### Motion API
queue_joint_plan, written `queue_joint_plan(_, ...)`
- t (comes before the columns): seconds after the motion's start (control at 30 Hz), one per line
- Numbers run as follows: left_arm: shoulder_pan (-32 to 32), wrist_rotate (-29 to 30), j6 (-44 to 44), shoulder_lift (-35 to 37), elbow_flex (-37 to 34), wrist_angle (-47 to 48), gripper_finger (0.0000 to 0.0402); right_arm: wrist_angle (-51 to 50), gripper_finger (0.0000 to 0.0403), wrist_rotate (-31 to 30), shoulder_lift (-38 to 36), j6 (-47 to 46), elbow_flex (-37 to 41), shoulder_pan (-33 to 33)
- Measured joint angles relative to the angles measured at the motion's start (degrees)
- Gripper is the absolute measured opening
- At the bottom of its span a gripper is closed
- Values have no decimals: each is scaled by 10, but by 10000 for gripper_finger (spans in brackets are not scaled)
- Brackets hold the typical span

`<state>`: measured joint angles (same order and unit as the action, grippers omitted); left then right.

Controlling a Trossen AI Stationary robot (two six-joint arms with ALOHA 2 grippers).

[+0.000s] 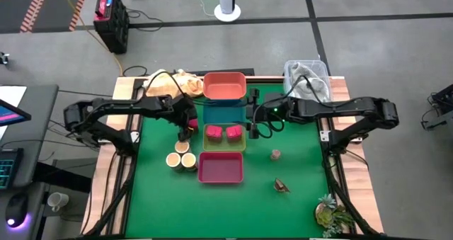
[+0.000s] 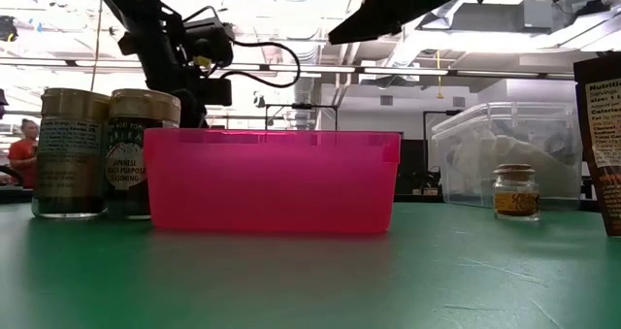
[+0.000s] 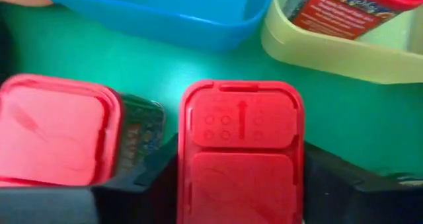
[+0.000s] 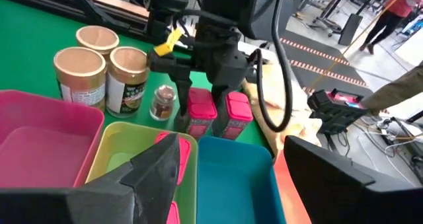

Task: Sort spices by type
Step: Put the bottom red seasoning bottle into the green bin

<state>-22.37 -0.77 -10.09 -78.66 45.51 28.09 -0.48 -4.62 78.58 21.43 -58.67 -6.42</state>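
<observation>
Two pink-lidded spice tins [image 1: 214,132] [image 1: 232,132] lie in the yellow-green tray [image 1: 225,149]. Two more stand on the green mat beside that tray's left end: one [image 3: 241,145] between my left gripper's [image 1: 185,130] fingers, the other [image 3: 56,128] next to it. Three tan tubs [image 1: 181,157] stand near the magenta tray [image 1: 221,168]. A tiny jar [image 4: 162,102] stands by the tins, another [image 1: 275,154] right of the trays. The dark brown piece [image 1: 282,186] lies farther toward the near edge. My right gripper [image 1: 253,127] hovers open and empty over the teal tray [image 1: 225,112]. My left gripper [image 4: 200,92] is closing on the pink-lidded tin, one finger [image 3: 152,174] on each of two opposite sides [image 3: 188,151] just under the lid. The fingers come from above, pointing down. The tin stands upright with its base on the mat.
An orange-red tray [image 1: 225,86] sits beyond the teal one. A clear open box [image 1: 308,77] and a tan heap [image 1: 173,83] lie at the far edge, a leafy sprig [image 1: 331,213] at the near right corner. Open mat lies along the near edge.
</observation>
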Motion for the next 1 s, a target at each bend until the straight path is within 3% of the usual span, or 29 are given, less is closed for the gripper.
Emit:
queue_joint_plan(0.23,22,20,-26,-1,37,10,205,-93,299,-14,-58,-11,3,-16)
queue_joint_plan(0.57,61,48,-6,-1,187,168,205,-18,299,-16,-145,-21,107,-85)
queue_joint_plan(0.73,94,-8,31,-2,248,252,205,-22,299,-13,-175,-38,113,-93)
queue_joint_plan(0.87,129,-57,51,-2,253,235,211,-14,299,2,-180,-36,113,-82)
queue_joint_plan(1.0,163,-64,56,-14,253,185,212,2,299,3,-175,-34,113,-73)
